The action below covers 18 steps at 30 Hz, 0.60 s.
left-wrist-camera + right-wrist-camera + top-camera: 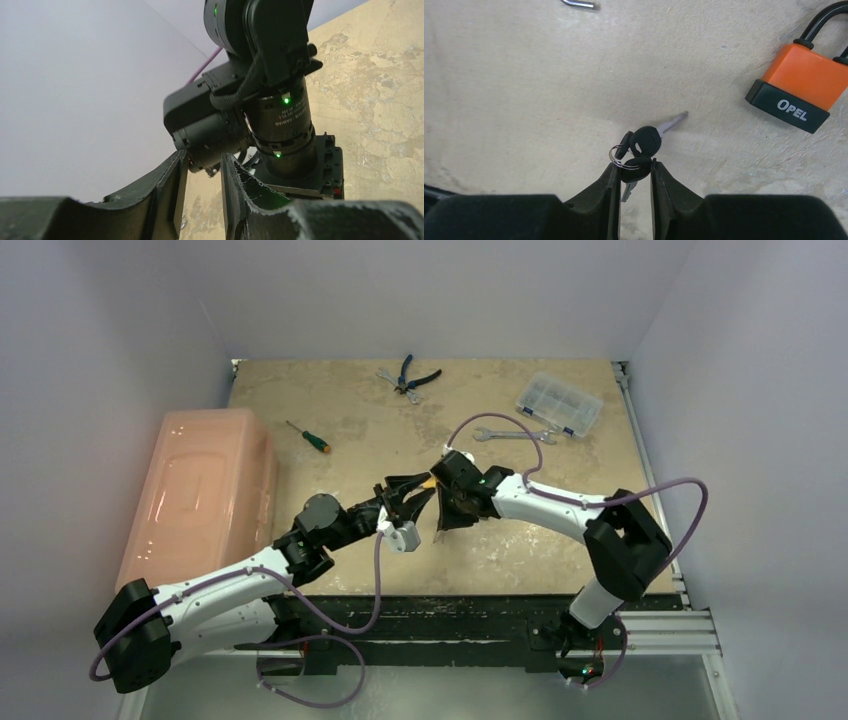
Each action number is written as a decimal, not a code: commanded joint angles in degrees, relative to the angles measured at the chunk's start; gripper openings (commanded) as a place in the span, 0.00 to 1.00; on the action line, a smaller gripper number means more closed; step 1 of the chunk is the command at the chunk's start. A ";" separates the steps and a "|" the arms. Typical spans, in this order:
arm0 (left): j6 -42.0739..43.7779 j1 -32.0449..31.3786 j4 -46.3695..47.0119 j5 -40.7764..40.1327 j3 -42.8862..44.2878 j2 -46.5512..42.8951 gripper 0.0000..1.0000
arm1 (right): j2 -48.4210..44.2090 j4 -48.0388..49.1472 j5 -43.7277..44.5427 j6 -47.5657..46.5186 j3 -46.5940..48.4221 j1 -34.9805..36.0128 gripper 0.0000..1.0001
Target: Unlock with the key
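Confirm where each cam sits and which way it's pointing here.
Top external: above and behind the bases, looking down on the table; left arm and right arm both show.
Left wrist: on the left arm, facing the right arm's wrist and the wall; left gripper at bottom.
Right wrist: on the right arm, facing down at the table; right gripper pinching the keys, orange padlock beyond.
Shared: top and left wrist both show the right arm's wrist.

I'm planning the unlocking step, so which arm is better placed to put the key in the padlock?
Right. The right gripper pinches the keys, with the padlock just ahead of it. The left gripper holds nothing and points at the right arm.
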 commanded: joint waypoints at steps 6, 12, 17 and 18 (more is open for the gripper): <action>-2.87 -0.23 3.60 1.07 -0.25 -0.80 0.33 | -7.04 4.82 -3.61 7.97 0.26 0.06 0.00; -4.91 -0.23 4.10 2.63 -0.30 -1.05 0.34 | -10.84 6.68 -5.05 10.68 -0.85 -1.18 0.00; -9.23 -0.13 4.71 5.43 0.11 -0.85 0.35 | -16.24 9.09 -4.39 13.12 -2.95 -3.25 0.00; -10.78 -0.13 4.25 6.00 0.56 -0.63 0.36 | -17.52 9.48 -3.64 13.50 -3.27 -3.29 0.00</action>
